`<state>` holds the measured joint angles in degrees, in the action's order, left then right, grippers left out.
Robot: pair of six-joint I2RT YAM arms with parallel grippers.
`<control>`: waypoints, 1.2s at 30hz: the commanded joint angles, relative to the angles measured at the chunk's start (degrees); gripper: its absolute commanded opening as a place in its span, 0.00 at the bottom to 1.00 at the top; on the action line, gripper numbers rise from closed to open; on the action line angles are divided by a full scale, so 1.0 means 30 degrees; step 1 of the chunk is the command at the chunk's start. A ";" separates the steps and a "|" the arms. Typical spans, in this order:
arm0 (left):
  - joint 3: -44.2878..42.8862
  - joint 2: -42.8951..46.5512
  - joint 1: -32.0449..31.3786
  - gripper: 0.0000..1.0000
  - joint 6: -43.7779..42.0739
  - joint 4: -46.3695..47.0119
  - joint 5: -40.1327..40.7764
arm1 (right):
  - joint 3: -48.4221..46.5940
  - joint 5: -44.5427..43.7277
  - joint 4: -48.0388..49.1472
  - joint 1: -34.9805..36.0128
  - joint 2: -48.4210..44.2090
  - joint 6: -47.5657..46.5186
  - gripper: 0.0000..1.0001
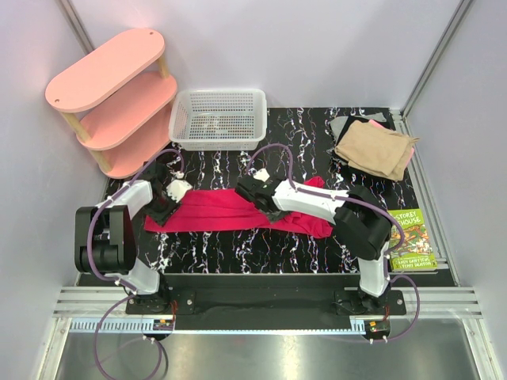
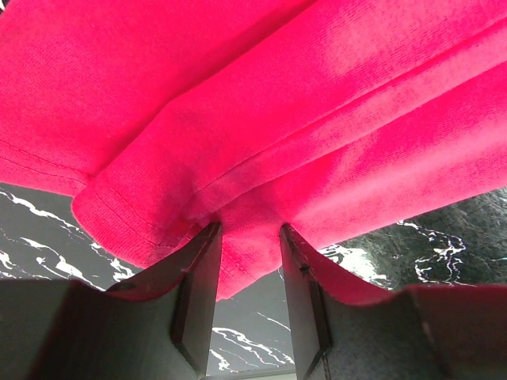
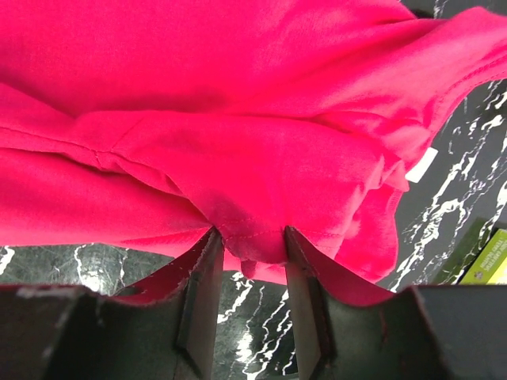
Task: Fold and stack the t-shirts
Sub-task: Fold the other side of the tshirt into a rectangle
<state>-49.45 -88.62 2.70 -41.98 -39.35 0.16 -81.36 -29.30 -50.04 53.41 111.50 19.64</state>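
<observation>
Here left hand (image 2: pixel 248 231), right hand (image 3: pixel 250 234) pinch crimson tee (image 1: pixel 214 212) (narrow gap).

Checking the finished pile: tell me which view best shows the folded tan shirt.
Top external: the folded tan shirt lies in full sight, far right. Both wrist views show the crimson tee and tabletop, none of it.

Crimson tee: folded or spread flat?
Partly folded: the crimson tee lies as a long narrow band, layers doubled over; left gripper and right gripper pinch its edges.
</observation>
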 commanded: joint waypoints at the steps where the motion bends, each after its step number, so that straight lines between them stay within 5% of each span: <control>1: -0.0010 -0.0021 0.0155 0.40 -0.0363 0.0491 -0.0114 | -0.0360 -0.0312 -0.0224 -0.0487 -0.1628 -0.0773 0.43; 11: 0.0165 0.0037 0.0243 0.39 -0.0539 0.0491 -0.0230 | -0.1003 -0.0019 -0.0224 -0.2391 -0.1427 -0.1682 0.41; 20: 0.0458 0.0242 0.0681 0.39 -0.0861 0.0608 -0.0113 | -0.3082 0.0390 -0.0018 -0.3768 0.0156 -0.2444 0.23; 29: 0.0429 0.0068 0.1034 0.38 -0.1008 0.0638 -0.0230 | -0.5827 0.1181 -0.0048 -0.4588 0.2145 -0.2913 0.18; 31: 0.0546 0.0184 0.1034 0.38 -0.0979 0.0637 -0.0347 | -0.7091 0.1796 -0.0106 -0.5290 0.3258 -0.2972 0.18; 35: 0.0956 0.0682 0.1063 0.38 -0.1125 0.0608 -0.0173 | -1.0923 0.1097 -0.1097 -0.5965 0.5481 -0.3644 0.42; 36: 0.1043 0.0769 0.1063 0.38 -0.1183 0.0637 -0.0172 | -1.1545 0.0689 -0.1364 -0.6112 0.5749 -0.3733 0.40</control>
<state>-48.05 -88.14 5.32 -44.21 -38.28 0.14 -107.20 -24.93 -51.66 37.26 125.21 10.63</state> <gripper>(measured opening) 0.387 0.390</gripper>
